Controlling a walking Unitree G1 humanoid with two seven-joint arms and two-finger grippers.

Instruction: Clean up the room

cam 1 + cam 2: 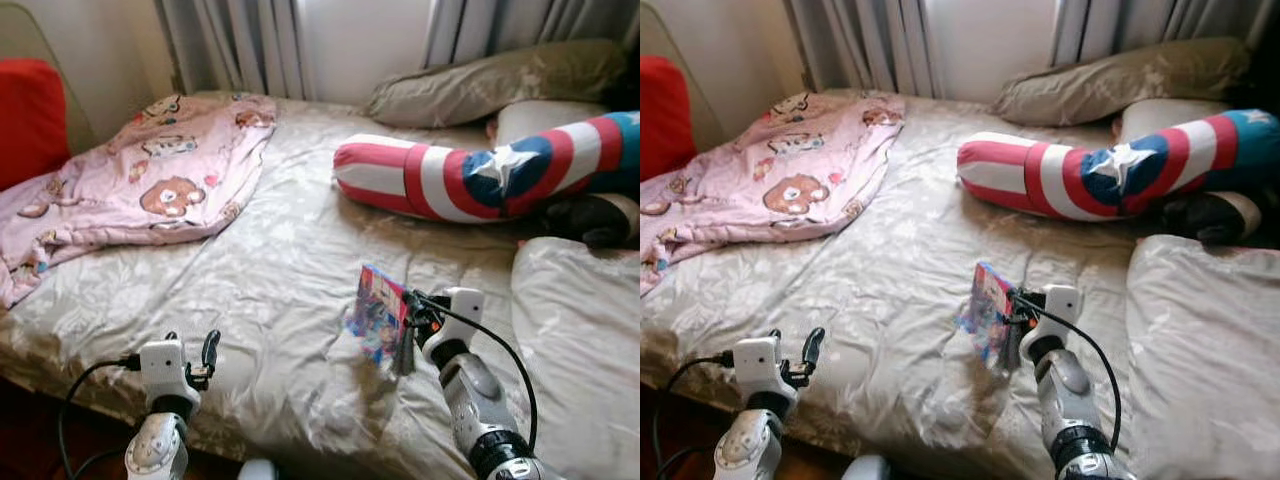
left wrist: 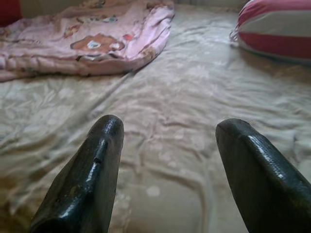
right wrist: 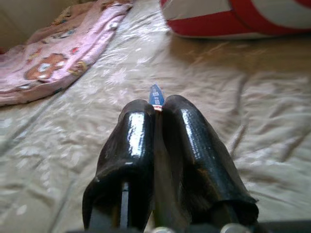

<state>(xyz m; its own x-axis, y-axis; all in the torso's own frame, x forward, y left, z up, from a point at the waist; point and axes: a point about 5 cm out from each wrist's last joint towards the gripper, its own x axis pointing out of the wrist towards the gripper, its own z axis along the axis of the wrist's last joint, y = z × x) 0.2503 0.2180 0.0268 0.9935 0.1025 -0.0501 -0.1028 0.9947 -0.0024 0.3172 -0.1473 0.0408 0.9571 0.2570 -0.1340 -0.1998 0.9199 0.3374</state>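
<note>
The right gripper (image 3: 156,109) pinches a colourful packet (image 1: 378,312) above the bed (image 1: 280,270). The left gripper (image 2: 167,145) hovers over the bed's near edge, jaws spread.

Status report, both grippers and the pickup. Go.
Right gripper shut on colourful flat packet, held above the bed sheet. Left gripper open, empty, over sheet. Nothing in the way.

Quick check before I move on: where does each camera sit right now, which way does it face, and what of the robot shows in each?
Left eye, right eye: head, looking down over the bed; both arms show, right claw holding a colourful book, left claw empty.
Left wrist: along its open fingers, toward the pink blanket.
Right wrist: along fingers pinched on the book's edge.
Shared: both wrist views catch the striped bolster.
</note>
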